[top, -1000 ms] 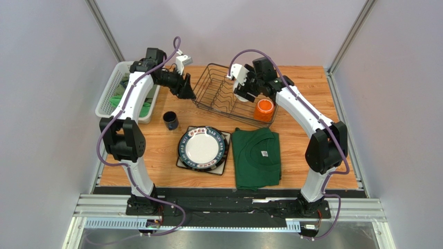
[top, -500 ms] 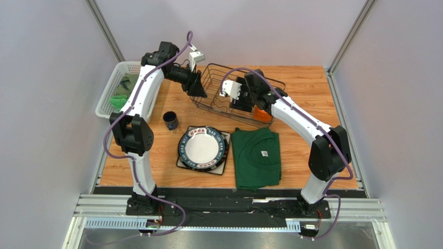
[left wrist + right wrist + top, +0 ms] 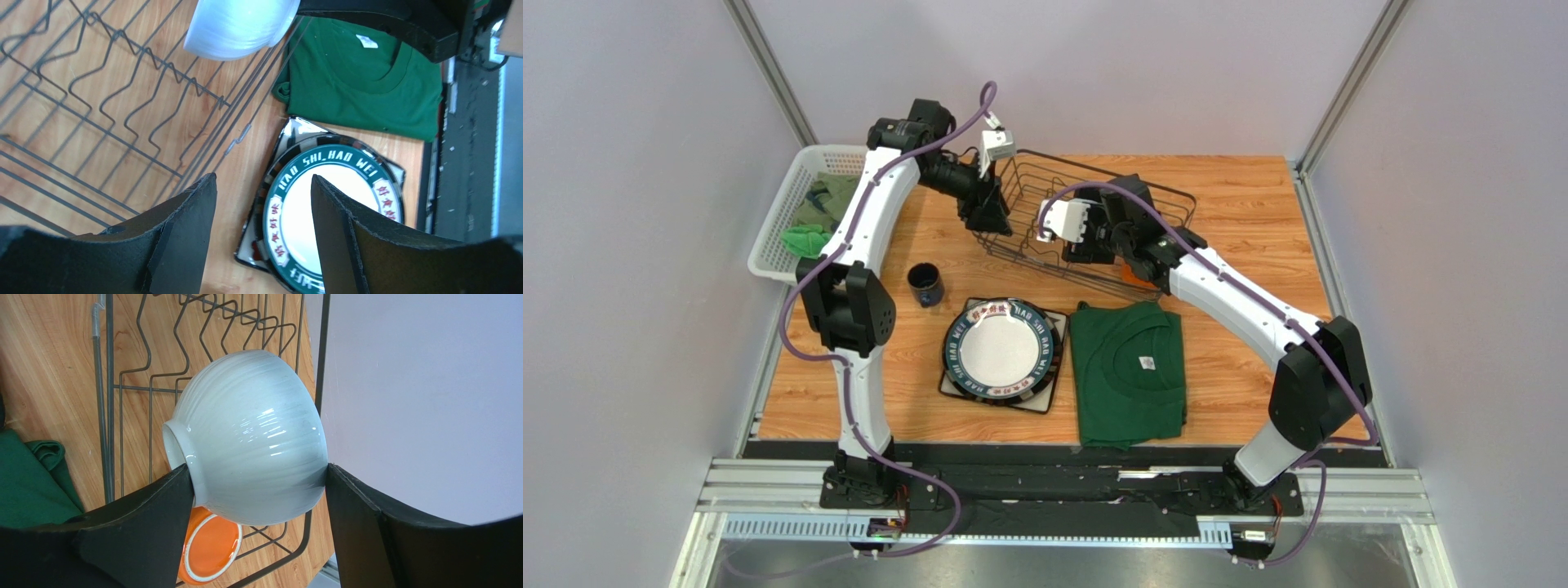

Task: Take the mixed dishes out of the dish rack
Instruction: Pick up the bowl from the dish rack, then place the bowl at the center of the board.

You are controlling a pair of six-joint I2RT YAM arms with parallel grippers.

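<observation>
The dark thin-wire dish rack (image 3: pixel 1032 208) stands on the surface. Over its wavy dividers, the ribbed white bowl (image 3: pixel 251 435) is tipped on its side, clamped between the fingers of the right gripper (image 3: pixel 258 471). An orange mug (image 3: pixel 207 551) shows at the rack's corner, beneath the bowl. The dark blue mug (image 3: pixel 924 284) stands upright off the rack's near-left corner. In front of the rack, a round dark-rimmed plate (image 3: pixel 1001 347) lies flat on the square plate (image 3: pixel 293 130).

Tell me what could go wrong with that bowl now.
1. The right hand pinches the glossy bowl between its foot ring and rim, so it may slip and hit the orange mug showing just beyond it.
2. The bowl is close to the rack rim wire and could snag it on the way out.
3. The open left hand hovers by the rack's edge, near the right hand; they might collide.
</observation>
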